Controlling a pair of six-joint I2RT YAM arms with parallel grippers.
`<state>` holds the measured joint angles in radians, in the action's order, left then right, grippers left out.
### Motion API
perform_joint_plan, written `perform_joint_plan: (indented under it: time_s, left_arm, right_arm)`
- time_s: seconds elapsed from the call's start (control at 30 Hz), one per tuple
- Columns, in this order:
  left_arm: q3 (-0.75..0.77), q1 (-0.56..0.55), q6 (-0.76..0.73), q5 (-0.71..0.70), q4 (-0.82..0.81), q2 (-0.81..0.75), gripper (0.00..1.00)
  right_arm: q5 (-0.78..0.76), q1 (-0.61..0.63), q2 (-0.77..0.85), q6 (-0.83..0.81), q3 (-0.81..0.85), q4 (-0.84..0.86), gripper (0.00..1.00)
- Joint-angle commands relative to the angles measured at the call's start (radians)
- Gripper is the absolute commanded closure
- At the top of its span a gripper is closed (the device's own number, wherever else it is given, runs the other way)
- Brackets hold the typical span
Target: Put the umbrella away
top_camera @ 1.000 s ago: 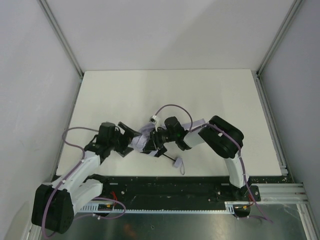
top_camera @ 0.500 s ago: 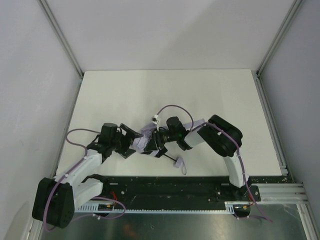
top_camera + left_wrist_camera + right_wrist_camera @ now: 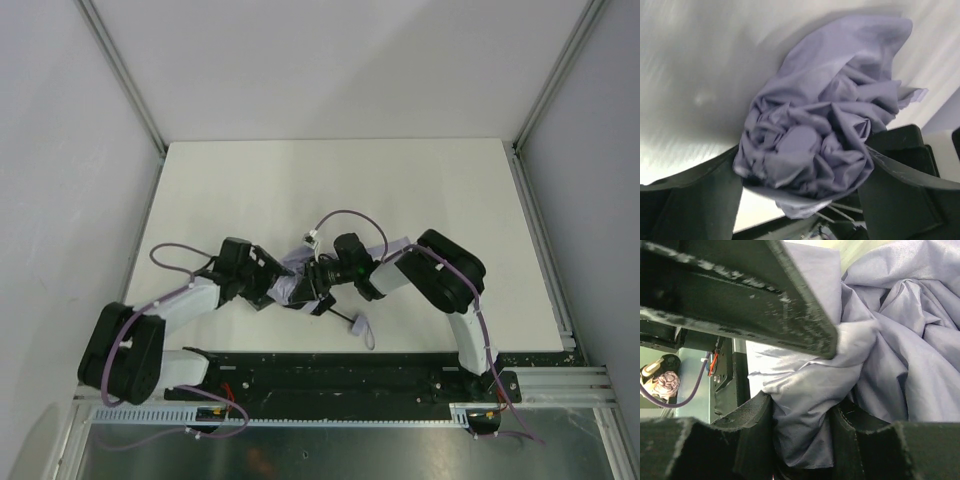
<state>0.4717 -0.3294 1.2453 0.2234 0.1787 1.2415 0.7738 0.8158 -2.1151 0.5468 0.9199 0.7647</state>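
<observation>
The umbrella (image 3: 291, 284) lies collapsed near the near edge of the counter (image 3: 300, 190), about midway across, with both arms bent in over it from either side. Its pale canopy (image 3: 805, 145) is a loose, crumpled ball rather than a neat roll. The thin black shaft (image 3: 338, 314) pokes out toward the near right and ends in a small looped strap (image 3: 362, 330).

The right fingers (image 3: 765, 305) are closed on a fold of the cloth, which is pinched between the upper and lower pads, so that side is anchored. The left fingers (image 3: 900, 175) stand wide apart, straddling the far-left end of the bundle. The cloth brushes the inside of both, but I see no real squeeze on it.

The step in hand looks like gathering the canopy so it can be bundled tight. To do it well, the left fingers should close around the thick middle of the ball, not on a single outer flap, because one thin layer would simply slide free. The close should be slow enough for the folds to pack inward instead of spilling over the fingertips.

The right side should hold steady as the counter-grip, without tugging, or the cloth will pull out of the left. The loose flap at the far end of the bundle needs tucking in. The shaft and strap should stay clear of both arms, so nothing snags.
</observation>
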Motion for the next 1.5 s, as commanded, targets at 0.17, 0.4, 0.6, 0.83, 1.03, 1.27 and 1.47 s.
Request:
perform_joint_plan:
  time_s: [0.17,0.4,0.6,0.83,1.03,1.27,1.47]
  left_arm:
    - [-0.009,-0.007,-0.099,-0.152,-0.106,0.163,0.56]
    - [-0.03,-0.01,-0.155,-0.136,-0.112,0.192,0.97]
    - [-0.048,-0.019,-0.148,-0.124,-0.071,0.162,1.0]
    - [0.015,-0.033,-0.16,-0.156,0.083,0.152,1.0]
    - [0.037,-0.05,-0.148,-0.151,0.136,0.148,1.0]
    - [0.065,-0.059,-0.123,-0.135,0.186,0.168,1.0]
    - [0.068,-0.061,-0.082,-0.107,0.21,0.184,1.0]
  right_arm:
    - [0.069,0.023,-0.083,-0.09,-0.091,-0.369,1.0]
    - [0.006,0.032,-0.011,-0.136,-0.053,-0.48,0.93]
    - [-0.212,0.06,0.188,-0.235,0.059,-0.716,0.37]
    - [-0.562,0.143,0.396,-0.444,0.114,-0.834,0.01]
    - [-0.931,0.297,0.419,-0.597,0.115,-0.752,0.01]
    - [-0.985,0.38,0.316,-0.647,0.163,-0.647,0.04]
    - [-1.06,0.426,0.186,-0.595,0.202,-0.654,0.22]
